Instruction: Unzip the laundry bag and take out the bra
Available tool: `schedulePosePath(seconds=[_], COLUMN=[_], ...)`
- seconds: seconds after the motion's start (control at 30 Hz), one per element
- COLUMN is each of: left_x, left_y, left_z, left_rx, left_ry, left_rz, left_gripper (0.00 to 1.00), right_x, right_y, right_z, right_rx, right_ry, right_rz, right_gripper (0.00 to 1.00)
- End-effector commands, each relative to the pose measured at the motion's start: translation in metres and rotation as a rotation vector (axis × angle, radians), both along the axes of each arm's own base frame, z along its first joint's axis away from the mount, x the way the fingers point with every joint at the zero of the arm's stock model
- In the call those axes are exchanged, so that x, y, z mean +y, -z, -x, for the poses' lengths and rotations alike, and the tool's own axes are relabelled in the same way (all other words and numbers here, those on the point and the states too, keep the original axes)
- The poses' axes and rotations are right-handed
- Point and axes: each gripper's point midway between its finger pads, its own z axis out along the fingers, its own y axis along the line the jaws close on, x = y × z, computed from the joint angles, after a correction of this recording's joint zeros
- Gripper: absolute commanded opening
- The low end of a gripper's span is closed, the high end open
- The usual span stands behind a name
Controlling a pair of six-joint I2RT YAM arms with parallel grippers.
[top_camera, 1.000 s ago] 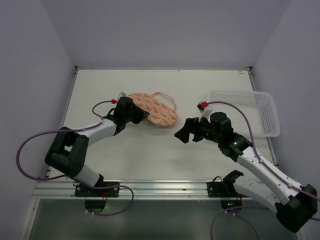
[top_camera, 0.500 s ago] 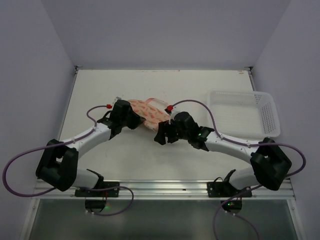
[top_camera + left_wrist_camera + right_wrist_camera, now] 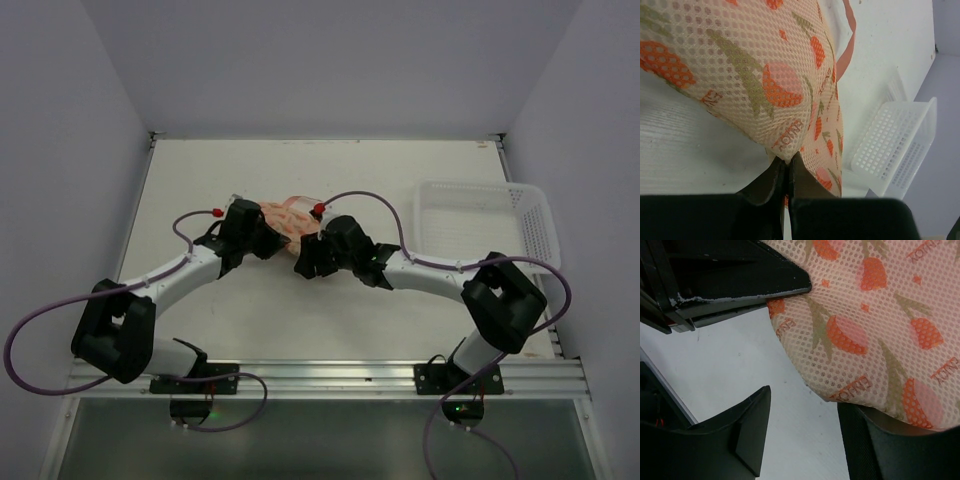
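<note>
Okay, left gripper [image 3: 787, 170] pinches the laundry bag [image 3: 288, 216] edge, middle of the table [image 3: 400, 170]; right gripper [image 3: 802, 432] is half-open at its rim. Unzip step: you need the zipper pull between those jaws, unseen here.

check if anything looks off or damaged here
Nothing looks damaged or spilled. Only the bag is not flat: the left gripper pinches its edge, so it sits bunched up, and the right gripper is open next to it. The basket sits upright.
</note>
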Motion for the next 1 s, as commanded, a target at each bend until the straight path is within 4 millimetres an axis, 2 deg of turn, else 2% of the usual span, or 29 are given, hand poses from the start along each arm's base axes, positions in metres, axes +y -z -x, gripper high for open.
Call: schedulePosePath(seconds=[0.0, 0.1, 0.33, 0.53, 0.63, 0.67, 0.73, 0.77, 0.83, 0.87, 0.93, 0.97], left_x=[-0.012, -0.011, -0.009, -0.006, 0.0, 0.003, 0.012, 0.015, 0.02, 0.025, 0.03, 0.036], left_y=[-0.031, -0.032, -0.03, -0.03, -0.028, -0.026, -0.025, -0.023, -0.023, -0.024, -0.017, -0.016], left_z=[-0.003, -0.002, 0.0, -0.001, -0.003, -0.003, -0.007, -0.008, -0.012, -0.015, -0.016, -0.018], left_rx=[-0.067, -0.076, -0.083, -0.1, -0.11, -0.108, -0.117, -0.119, -0.142, -0.15, -0.147, -0.148], left_ry=[0.05, 0.065, 0.092, 0.101, 0.104, 0.102, 0.095, 0.096, 0.121, 0.12, 0.155, 0.157], left_rz=[0.036, 0.02, -0.01, -0.04, -0.072, -0.082, -0.105, -0.117, -0.151, -0.164, -0.203, -0.218], left_gripper=[0.0, 0.0, 0.0, 0.0, 0.0, 0.0, 0.0, 0.0, 0.0, 0.0, 0.0, 0.0], right_x=[0.015, 0.015, 0.01, 0.0, -0.014, -0.02, -0.03, -0.039, -0.052, -0.063, -0.076, -0.087], right_y=[-0.032, -0.032, -0.032, -0.028, -0.019, -0.013, -0.014, -0.005, -0.007, 0.004, 0.002, 0.013], right_z=[-0.028, -0.031, -0.036, -0.034, -0.028, -0.024, -0.021, -0.016, -0.013, -0.005, -0.001, 0.006], right_rx=[-0.116, -0.127, -0.155, -0.169, -0.157, -0.151, -0.161, -0.15, -0.151, -0.126, -0.126, -0.099], right_ry=[0.044, 0.051, 0.066, 0.068, 0.079, 0.083, 0.093, 0.097, 0.114, 0.118, 0.137, 0.142], right_rz=[-0.059, -0.045, -0.015, 0.019, 0.066, 0.085, 0.103, 0.127, 0.138, 0.175, 0.174, 0.205], right_gripper=[0.55, 0.52, 0.36, 0.14, 0.0, 0.0, 0.0, 0.0, 0.0, 0.0, 0.0, 0.0])
